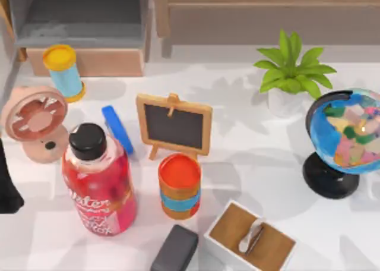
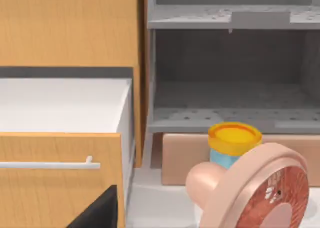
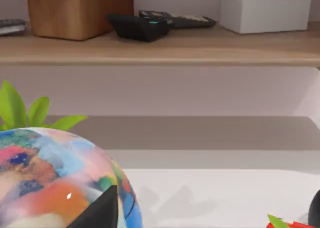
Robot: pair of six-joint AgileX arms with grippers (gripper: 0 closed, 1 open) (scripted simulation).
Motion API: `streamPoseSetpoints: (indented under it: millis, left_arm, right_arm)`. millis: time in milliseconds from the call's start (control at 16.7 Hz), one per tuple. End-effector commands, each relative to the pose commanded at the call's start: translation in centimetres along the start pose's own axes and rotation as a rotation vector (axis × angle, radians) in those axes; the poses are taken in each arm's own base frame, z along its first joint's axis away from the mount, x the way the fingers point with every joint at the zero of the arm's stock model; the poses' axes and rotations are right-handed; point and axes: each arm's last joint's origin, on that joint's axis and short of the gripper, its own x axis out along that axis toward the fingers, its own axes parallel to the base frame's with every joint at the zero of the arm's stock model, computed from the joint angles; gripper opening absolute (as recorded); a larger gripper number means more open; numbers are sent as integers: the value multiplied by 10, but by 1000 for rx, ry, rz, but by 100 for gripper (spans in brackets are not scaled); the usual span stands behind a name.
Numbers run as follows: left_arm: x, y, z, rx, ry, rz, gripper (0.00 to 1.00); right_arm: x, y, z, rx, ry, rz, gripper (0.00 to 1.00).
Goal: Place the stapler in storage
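Stapler: the blue stapler (image 1: 117,129) lies flat on the white bench (image 1: 249,158), between the red bottle (image 1: 98,185) and the small chalkboard (image 1: 174,124). It is just behind the bottle's black cap, and no claw touches it.

Storage: the grey-lined compartment with the tan wooden front panel (image 1: 89,30) stands at the back left of the bench. In the left wrist view its grey inside (image 2: 230,98) is open, above the tan panel.

Near the storage: a light-blue cylinder with a yellow cap (image 1: 65,72) stands just before the panel, and the pink fan (image 1: 35,122) is beside it, nearer to the front.

Other things: an orange can with a blue band (image 1: 179,185), a dark grey block (image 1: 175,249), a white box with wooden lining (image 1: 252,238), a green plant (image 1: 291,69) and a globe (image 1: 341,137) on the right.

Left arm: a dark part (image 1: 9,182) is at the left edge of the bench; whether its claw is open or closed, I cannot tell.

Right claw: a dark tip (image 3: 97,213) is close before the globe; its state I cannot tell.
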Motion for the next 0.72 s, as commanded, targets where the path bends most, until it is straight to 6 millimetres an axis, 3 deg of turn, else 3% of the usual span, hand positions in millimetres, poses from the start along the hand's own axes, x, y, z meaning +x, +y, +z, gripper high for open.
streamPoseSetpoints:
  millis: [180,300,540,720]
  left_arm:
    - [0,-1,3,-10,0,-7,100]
    - [0,-4,16,-59,5,-42,100]
    - [7,-16,67,-223,75,-148,100]
    - [31,-30,112,-348,220,-207,100]
  right_arm:
    - [0,0,0,0,0,0,100]
    - [0,0,0,0,0,0,100]
    - [0,0,0,0,0,0,100]
    - [0,0,0,0,0,0,100]
